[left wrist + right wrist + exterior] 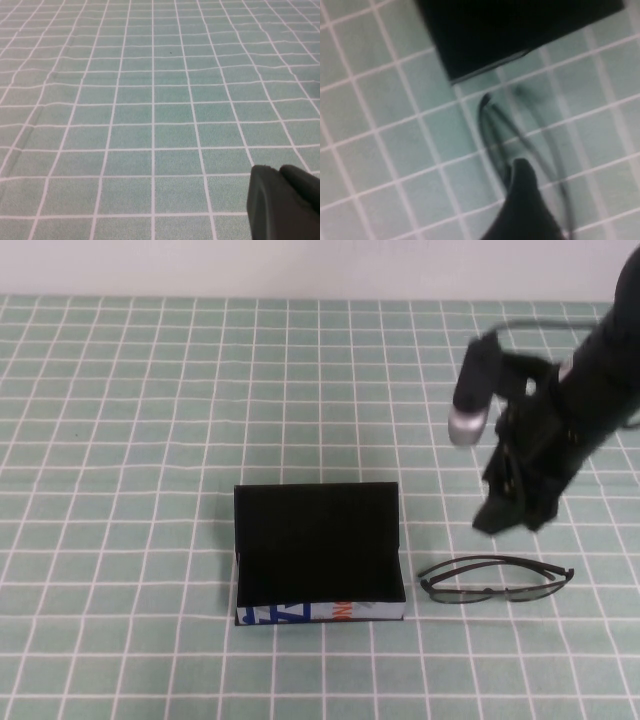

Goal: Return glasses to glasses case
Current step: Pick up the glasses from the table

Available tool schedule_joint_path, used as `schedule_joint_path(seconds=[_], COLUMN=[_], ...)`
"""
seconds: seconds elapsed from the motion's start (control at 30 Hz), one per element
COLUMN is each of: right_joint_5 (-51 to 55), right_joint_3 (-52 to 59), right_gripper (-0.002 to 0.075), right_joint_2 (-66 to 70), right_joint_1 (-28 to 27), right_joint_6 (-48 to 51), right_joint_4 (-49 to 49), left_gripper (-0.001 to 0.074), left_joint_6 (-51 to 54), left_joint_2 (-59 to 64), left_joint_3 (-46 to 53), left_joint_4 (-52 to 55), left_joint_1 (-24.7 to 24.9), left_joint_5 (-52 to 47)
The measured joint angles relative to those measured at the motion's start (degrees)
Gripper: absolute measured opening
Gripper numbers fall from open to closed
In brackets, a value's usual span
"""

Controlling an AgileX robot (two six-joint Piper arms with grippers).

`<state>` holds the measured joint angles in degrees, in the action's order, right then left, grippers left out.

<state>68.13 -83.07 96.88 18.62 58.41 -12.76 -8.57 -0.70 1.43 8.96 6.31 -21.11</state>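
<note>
The glasses case (318, 552) lies open at the table's middle, lid up, black lining showing, white printed front facing me. The glasses (495, 579) lie folded on the cloth just right of the case. My right gripper (512, 512) hovers just above and behind the glasses, empty and open. In the right wrist view one of its fingers (521, 195) hangs over the blurred glasses (492, 125), with the case (510, 30) beyond them. My left gripper (278, 173) is out of the high view. It is shut and empty, low over bare cloth.
A green cloth with a white grid (120, 440) covers the whole table. A pale wall (300, 265) runs along the far edge. A grey-tipped camera (470, 400) sticks out of the right arm.
</note>
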Motion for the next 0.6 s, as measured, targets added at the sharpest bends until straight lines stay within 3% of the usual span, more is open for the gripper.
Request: schedule_joint_path(seconds=[0.23, 0.6], right_joint_5=[-2.1, -8.6], right_joint_3=[8.8, 10.8], right_gripper=[0.0459, 0.0466], right_joint_2=[0.0, 0.0], right_joint_1=[0.7, 8.5], right_joint_6=[0.0, -1.6], right_joint_4=[3.0, 11.4], left_gripper=[-0.0002, -0.0002], left_joint_6=[0.0, 0.0], left_joint_2=[0.0, 0.0], left_joint_3=[0.0, 0.0], left_joint_4=[0.0, 0.0], left_joint_1=[0.0, 0.0], left_joint_5=[0.3, 1.0])
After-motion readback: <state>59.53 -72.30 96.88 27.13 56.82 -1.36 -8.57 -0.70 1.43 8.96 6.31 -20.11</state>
